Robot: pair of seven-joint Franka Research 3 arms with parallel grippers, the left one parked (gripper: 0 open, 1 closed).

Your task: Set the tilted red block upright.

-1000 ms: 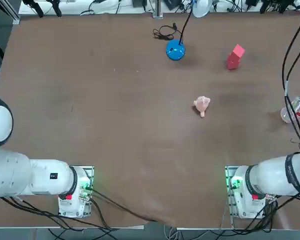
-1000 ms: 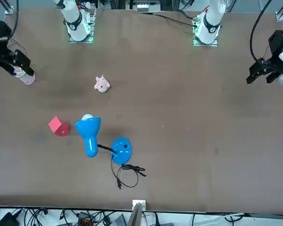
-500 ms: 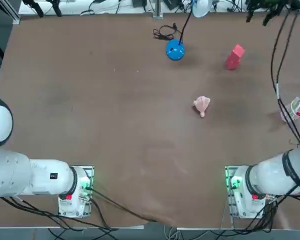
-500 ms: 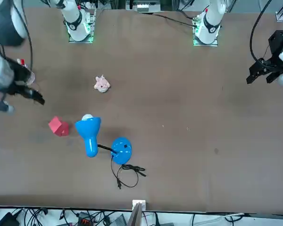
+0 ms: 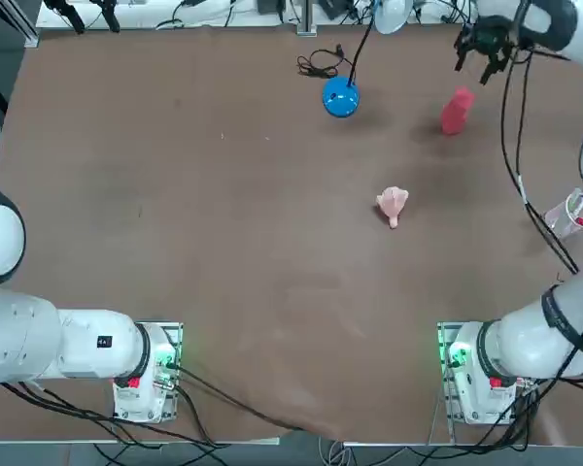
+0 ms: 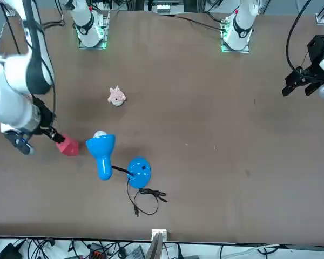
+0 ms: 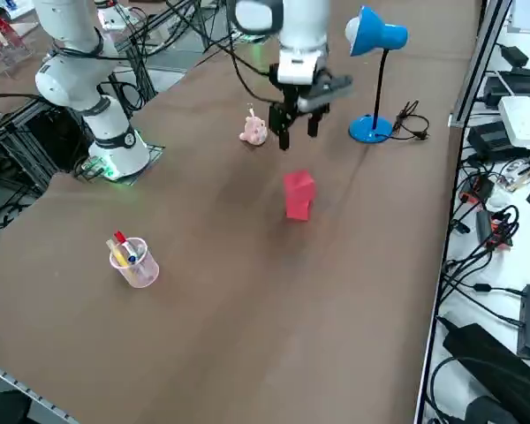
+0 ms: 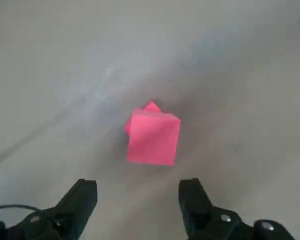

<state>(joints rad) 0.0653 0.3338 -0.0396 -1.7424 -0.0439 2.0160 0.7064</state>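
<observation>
The red block (image 5: 455, 110) stands tilted on the brown table near its far right corner, also seen in the side view (image 7: 298, 195) and the front view (image 6: 69, 146). My right gripper (image 5: 476, 60) hangs above the table just beyond the block, apart from it. From the side, the right gripper (image 7: 299, 131) points down with its fingers spread. In the wrist view the red block (image 8: 153, 136) lies ahead of the two black fingers (image 8: 83, 199), and the right gripper (image 8: 139, 197) is open with nothing in it.
A blue desk lamp stands left of the block, with its base (image 5: 340, 97) and cord on the table and its head (image 6: 101, 148) close to the block. A pale pink lumpy toy (image 5: 393, 205) lies mid-table. A clear cup of pens (image 5: 573, 216) stands at the right edge.
My right arm has swung from the table's right edge, near the cup, to the far right corner above the red block. The block has not moved.
</observation>
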